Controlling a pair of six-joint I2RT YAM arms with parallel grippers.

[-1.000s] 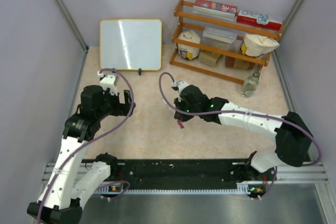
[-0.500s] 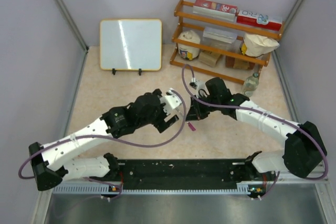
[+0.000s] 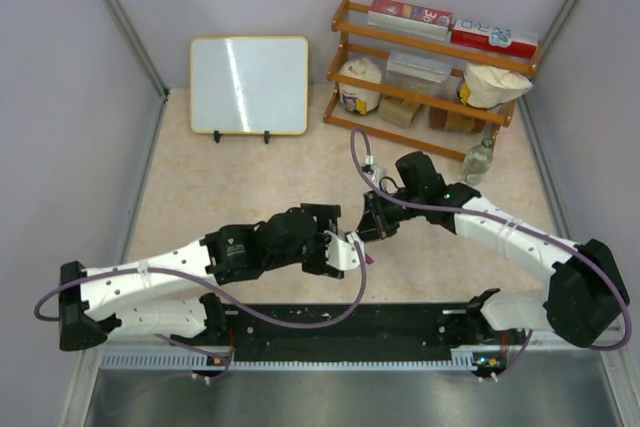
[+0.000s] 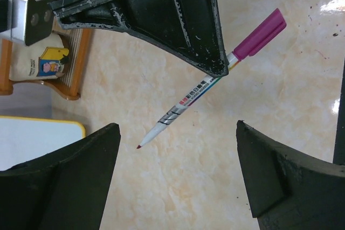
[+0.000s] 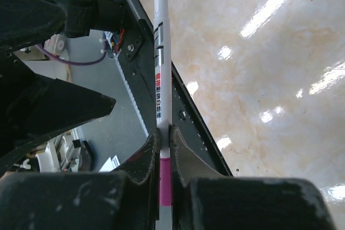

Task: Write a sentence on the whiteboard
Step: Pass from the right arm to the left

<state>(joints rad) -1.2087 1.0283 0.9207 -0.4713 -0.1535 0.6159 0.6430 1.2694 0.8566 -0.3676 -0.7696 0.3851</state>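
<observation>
At mid-table, right gripper (image 5: 164, 139) clamps a pink-ended marker (image 4: 200, 91), tip exposed; left gripper (image 4: 178, 173), jaws spread wide and empty, faces it just beside. Whiteboard (image 3: 248, 85) stands at far left, well apart from both.

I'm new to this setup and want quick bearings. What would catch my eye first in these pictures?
Mid-table, the right fingers pinch a white marker with a magenta cap on its back end and its tip bared. The left fingers stand spread wide facing it, not touching. At the far left the whiteboard stands propped by the wall, blank, with a wooden shelf of boxes and bags to its right.
</observation>
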